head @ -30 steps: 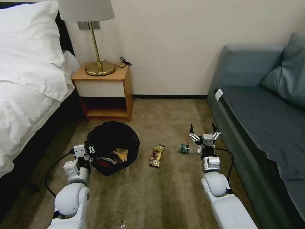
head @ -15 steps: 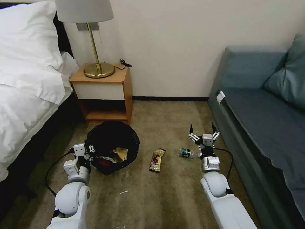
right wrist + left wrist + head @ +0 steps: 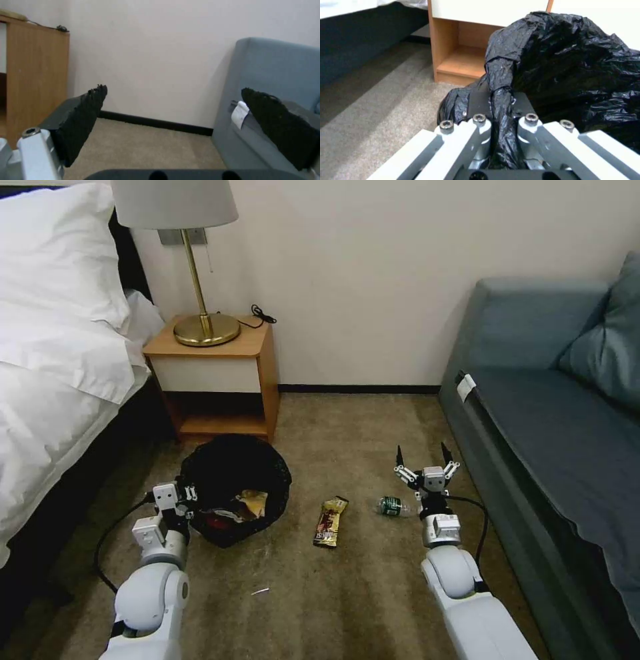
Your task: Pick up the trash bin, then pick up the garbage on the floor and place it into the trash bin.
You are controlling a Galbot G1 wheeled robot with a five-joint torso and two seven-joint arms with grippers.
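Observation:
The trash bin (image 3: 235, 473), lined with a crinkly black bag (image 3: 573, 65), hangs just over the carpet with red-and-white and tan garbage (image 3: 240, 507) inside. My left gripper (image 3: 189, 499) is shut on the bin's near-left rim, its fingers (image 3: 480, 110) pinching a fold of the bag. A brown-gold snack wrapper (image 3: 329, 521) lies on the floor to the bin's right. Beyond it lies a small clear bottle (image 3: 393, 507) with a green label. My right gripper (image 3: 421, 457) stands open just right of the bottle, its black pads (image 3: 83, 117) wide apart and holding nothing.
A wooden nightstand (image 3: 217, 377) with a brass lamp (image 3: 200, 313) stands behind the bin. The bed (image 3: 60, 380) runs along the left. A grey-blue sofa (image 3: 553, 433) runs along the right, close to my right arm. A tiny white scrap (image 3: 260, 591) lies on the carpet.
The whole head view has shifted: the camera moved, so the wrapper and bottle sit slightly lower and more wall shows. Both grippers hold the same pose.

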